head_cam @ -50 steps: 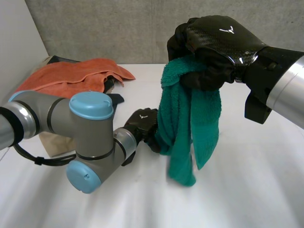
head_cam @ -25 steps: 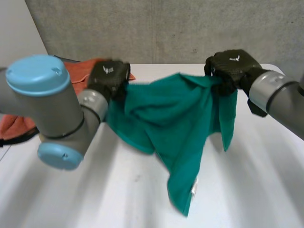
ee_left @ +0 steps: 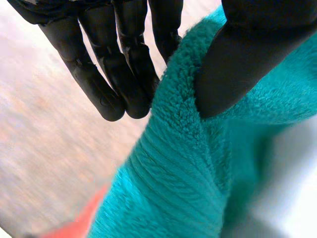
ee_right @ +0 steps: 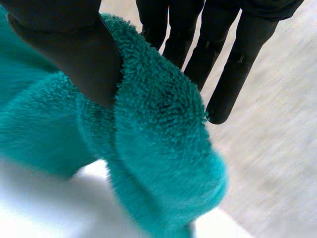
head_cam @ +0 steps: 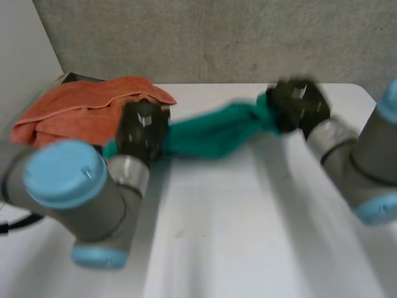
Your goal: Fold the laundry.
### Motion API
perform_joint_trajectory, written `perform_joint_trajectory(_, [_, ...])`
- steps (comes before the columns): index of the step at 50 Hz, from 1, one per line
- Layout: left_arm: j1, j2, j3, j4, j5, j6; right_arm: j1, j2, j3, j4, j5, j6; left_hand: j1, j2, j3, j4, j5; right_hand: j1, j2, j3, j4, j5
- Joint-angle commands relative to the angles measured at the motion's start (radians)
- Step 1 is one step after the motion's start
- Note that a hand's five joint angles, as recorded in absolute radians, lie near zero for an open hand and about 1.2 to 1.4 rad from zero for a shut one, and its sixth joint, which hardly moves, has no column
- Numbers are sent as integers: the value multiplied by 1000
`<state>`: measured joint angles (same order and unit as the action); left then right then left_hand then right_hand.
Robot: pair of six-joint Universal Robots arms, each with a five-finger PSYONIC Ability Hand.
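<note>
White table (head_cam: 248,236) meets a grey concrete wall (head_cam: 217,37) at its far edge. At the far left corner we count one heap of orange cloth (head_cam: 80,102), bunched in loose folds; we cannot tell how many pieces are in it. The left arm (head_cam: 68,186) fills the near foreground and hides the heap's near edge and part of the tabletop, while the right arm (head_cam: 366,167) comes in from the other side.

We count one teal towel (head_cam: 211,133), drawn into a narrow twisted band across the far half of the table, just beside the orange heap. It is strung between two hands. The left hand (head_cam: 142,127) has the end nearest the heap: its wrist view shows the thumb (ee_left: 237,64) pressing the fleecy edge against straight fingers (ee_left: 124,84), a pinch. The right hand (head_cam: 298,102) clamps the opposite end the same way, thumb on top of the bunched cloth and fingers behind it.
</note>
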<state>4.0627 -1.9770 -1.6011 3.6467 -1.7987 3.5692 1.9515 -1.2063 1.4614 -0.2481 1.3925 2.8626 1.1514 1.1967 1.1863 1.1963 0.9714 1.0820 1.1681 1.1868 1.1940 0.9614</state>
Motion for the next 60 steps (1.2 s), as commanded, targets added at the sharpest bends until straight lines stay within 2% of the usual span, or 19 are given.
perform_joint_trajectory(1, [-27,-95,-117,-77,-7,-36,-19,109,152,66,-83,-170,222,177,187,177,227,276,190,171,164,222])
perform_joint_trajectory(2, [-36,-97,-115,-107,-11,-49,-20,119,155,69,-84,-186,126,80,91,81,131,250,163,145,138,196])
perform_joint_trajectory(4, [-57,-85,-106,-183,-16,-79,-29,123,158,75,-83,-232,-135,-181,-170,-180,-130,47,-39,-57,-65,-6])
perform_joint_trajectory(7, [-73,-57,-73,-282,-15,-111,-39,114,148,85,-73,-243,-362,-407,-397,-407,-356,-278,-364,-383,-390,-332])
perform_joint_trajectory(10, [-67,-25,-39,-342,-10,-125,-40,97,135,110,-49,-227,-453,-499,-488,-498,-448,-460,-547,-565,-572,-514])
perform_joint_trajectory(12, [-35,10,-5,-381,-7,-141,-42,74,126,142,-26,-207,-553,-598,-588,-598,-548,-663,-749,-768,-775,-717])
perform_joint_trajectory(15, [28,36,45,-414,21,-145,-58,33,125,191,-14,-172,-647,-692,-682,-692,-642,-740,-826,-845,-852,-794])
perform_joint_trajectory(22, [123,3,161,-464,143,-127,-118,1,125,231,-38,-126,-735,-781,-770,-780,-730,-740,-826,-845,-852,-794])
perform_joint_trajectory(26, [177,-77,265,-554,225,-105,-154,8,123,285,-49,-158,-724,-769,-759,-769,-718,-720,-806,-824,-832,-774])
perform_joint_trajectory(34, [188,-225,414,-686,335,-47,-168,30,132,362,-52,-143,-732,-778,-767,-777,-727,-658,-744,-763,-770,-712])
perform_joint_trajectory(40, [186,-305,478,-753,377,34,-154,70,138,357,-76,-77,-738,-784,-773,-783,-733,-658,-744,-763,-770,-712])
perform_joint_trajectory(45, [182,-295,457,-816,381,54,-145,85,172,348,-116,-71,-700,-746,-735,-745,-695,-664,-750,-769,-776,-718])
perform_joint_trajectory(56, [157,-278,375,-772,397,25,-141,99,217,254,-133,-135,-782,-828,-817,-827,-777,-588,-674,-692,-700,-641])
perform_joint_trajectory(60, [143,-309,383,-775,390,25,-135,100,227,231,-130,-141,-788,-834,-823,-833,-783,-391,-477,-496,-503,-445])
